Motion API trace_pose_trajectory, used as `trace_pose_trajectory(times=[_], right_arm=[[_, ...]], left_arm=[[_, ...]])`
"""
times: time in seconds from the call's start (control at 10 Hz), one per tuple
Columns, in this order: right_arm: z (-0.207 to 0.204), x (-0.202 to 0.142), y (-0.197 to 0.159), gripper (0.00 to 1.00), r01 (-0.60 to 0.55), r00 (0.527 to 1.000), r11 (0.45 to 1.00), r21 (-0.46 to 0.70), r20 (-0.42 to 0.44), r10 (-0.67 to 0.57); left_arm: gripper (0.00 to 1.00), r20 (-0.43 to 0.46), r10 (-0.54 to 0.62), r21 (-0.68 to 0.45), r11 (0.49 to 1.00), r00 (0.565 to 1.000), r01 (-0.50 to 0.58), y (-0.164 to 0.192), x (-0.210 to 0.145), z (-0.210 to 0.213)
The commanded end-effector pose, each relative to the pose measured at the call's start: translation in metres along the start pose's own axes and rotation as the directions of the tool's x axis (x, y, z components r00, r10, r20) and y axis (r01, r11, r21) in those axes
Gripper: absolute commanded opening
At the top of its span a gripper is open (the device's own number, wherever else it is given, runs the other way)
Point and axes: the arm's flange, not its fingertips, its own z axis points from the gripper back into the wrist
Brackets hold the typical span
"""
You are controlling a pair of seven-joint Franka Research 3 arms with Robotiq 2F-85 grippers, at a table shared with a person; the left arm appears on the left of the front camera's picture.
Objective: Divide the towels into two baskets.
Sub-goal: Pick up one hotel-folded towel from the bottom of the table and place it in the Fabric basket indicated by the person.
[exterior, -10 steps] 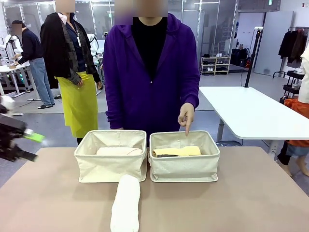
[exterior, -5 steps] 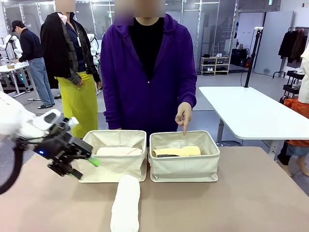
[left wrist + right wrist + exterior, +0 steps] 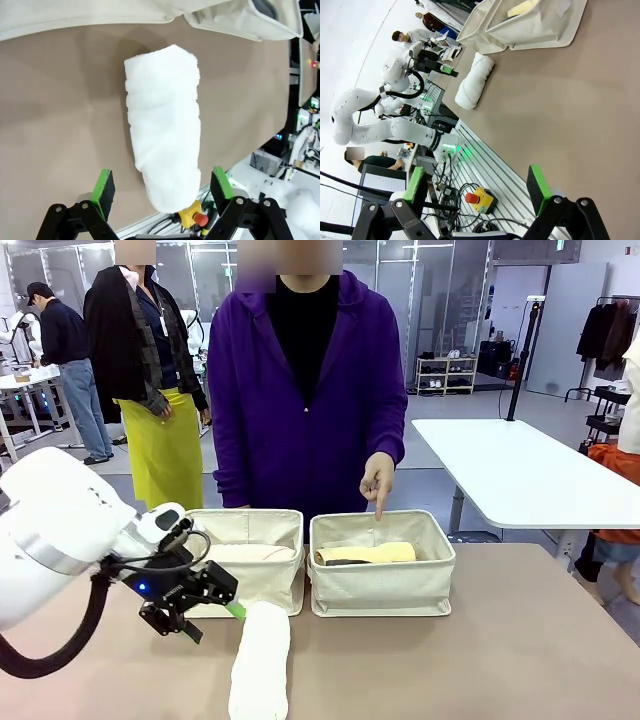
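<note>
A white towel [image 3: 262,655] lies rolled on the table in front of the two cream baskets. My left gripper [image 3: 215,623] hovers open at its left side. In the left wrist view the white towel [image 3: 162,125] runs up from between the green fingertips [image 3: 103,185], and my left gripper [image 3: 162,187] straddles its near end without closing. The left basket [image 3: 230,585] holds a pale peach towel [image 3: 245,553]. A yellow towel [image 3: 372,553] and a dark grey one [image 3: 345,562] lie in the right basket [image 3: 380,590]. My right gripper [image 3: 476,184] is open above bare table.
A person in a purple hoodie stands behind the baskets, one finger [image 3: 380,502] pointing down into the right basket. The right wrist view shows the white towel [image 3: 474,80], a basket [image 3: 535,35] and the table's front edge with a red stop button [image 3: 472,198].
My left arm has swung in from the left edge, right and down, to the white towel. The person's pointing hand and the towels have stayed put.
</note>
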Motion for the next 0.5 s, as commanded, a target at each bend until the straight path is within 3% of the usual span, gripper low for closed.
trace_pose_trajectory(times=[0.0, 0.4], right_arm=[[0.001, 0.000, 0.004, 1.00, -0.005, 1.000, 1.000, 0.006, 0.012, 0.005], [0.001, 0.000, 0.004, 1.00, -0.005, 1.000, 1.000, 0.006, 0.012, 0.005]], left_arm=[[0.97, 0.059, 0.028, -0.005, 1.000, 0.998, -0.028, 0.009, -0.033, -0.017], [0.97, -0.026, 0.032, -0.027, 0.999, 0.999, -0.033, 0.007, -0.040, -0.052]])
